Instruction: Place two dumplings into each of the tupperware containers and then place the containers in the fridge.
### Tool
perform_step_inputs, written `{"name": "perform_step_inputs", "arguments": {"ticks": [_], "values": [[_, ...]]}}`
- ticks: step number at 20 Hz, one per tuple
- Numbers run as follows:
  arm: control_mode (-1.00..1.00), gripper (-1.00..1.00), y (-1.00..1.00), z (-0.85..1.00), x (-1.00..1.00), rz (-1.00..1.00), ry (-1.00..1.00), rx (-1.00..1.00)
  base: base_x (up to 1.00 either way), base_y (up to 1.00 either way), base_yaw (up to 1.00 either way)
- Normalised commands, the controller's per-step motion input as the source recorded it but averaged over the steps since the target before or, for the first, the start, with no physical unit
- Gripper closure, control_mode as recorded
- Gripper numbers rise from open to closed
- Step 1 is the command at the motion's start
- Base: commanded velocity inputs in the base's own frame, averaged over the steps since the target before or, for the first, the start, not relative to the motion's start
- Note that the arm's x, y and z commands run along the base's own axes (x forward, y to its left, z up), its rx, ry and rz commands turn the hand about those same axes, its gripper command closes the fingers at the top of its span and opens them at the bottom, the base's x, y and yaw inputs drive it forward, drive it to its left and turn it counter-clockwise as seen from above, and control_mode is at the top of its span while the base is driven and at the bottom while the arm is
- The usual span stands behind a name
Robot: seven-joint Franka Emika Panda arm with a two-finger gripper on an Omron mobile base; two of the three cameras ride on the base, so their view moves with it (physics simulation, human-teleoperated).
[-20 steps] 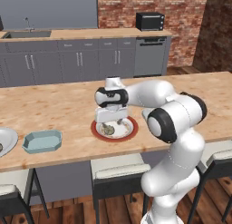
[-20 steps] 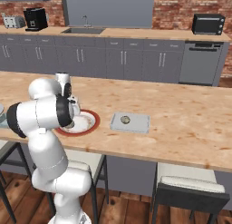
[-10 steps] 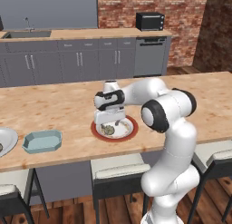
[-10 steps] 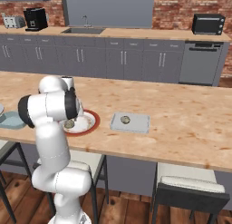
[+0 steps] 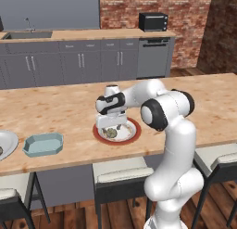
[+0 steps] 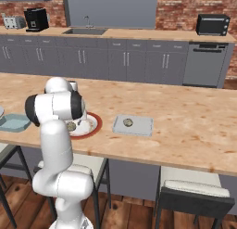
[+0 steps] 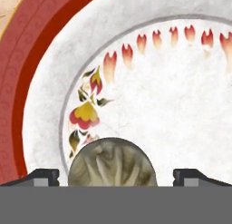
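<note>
A tan mottled dumpling (image 7: 112,163) lies on the red-rimmed plate (image 7: 172,100). My gripper (image 7: 115,177) stands open right over it, one fingertip (image 7: 43,177) on each side and apart from it. From the left base view the gripper (image 5: 111,126) points straight down at the dumpling (image 5: 111,132) on the plate (image 5: 132,136). The light blue tupperware container (image 5: 43,143) sits to the left with nothing showing in it. The pale grey-white tupperware container (image 6: 139,127) holds one dumpling (image 6: 128,123). The fridge is out of view.
A plain grey round plate (image 5: 5,144) lies at the counter's left end. Stools (image 5: 120,170) stand under the island's near edge. Behind it runs a counter with a sink (image 6: 85,31), a microwave (image 5: 152,22) and a coffee machine (image 6: 35,18).
The arm's elbow has swung upward and the hand has come down a little over the red-rimmed plate. The jaws have stayed wide.
</note>
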Motion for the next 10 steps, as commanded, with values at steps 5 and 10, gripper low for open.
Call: {"name": "perform_step_inputs", "arguments": {"ticks": [5, 10], "values": [[-1.0, -1.0, 0.0, 0.0, -0.11, 0.0, 0.02, 0.0, 0.0, 0.0, 0.0], [-1.0, -1.0, 0.0, -0.01, -0.11, 0.0, 0.0, 0.0, 0.0, 0.0, 0.0]]}}
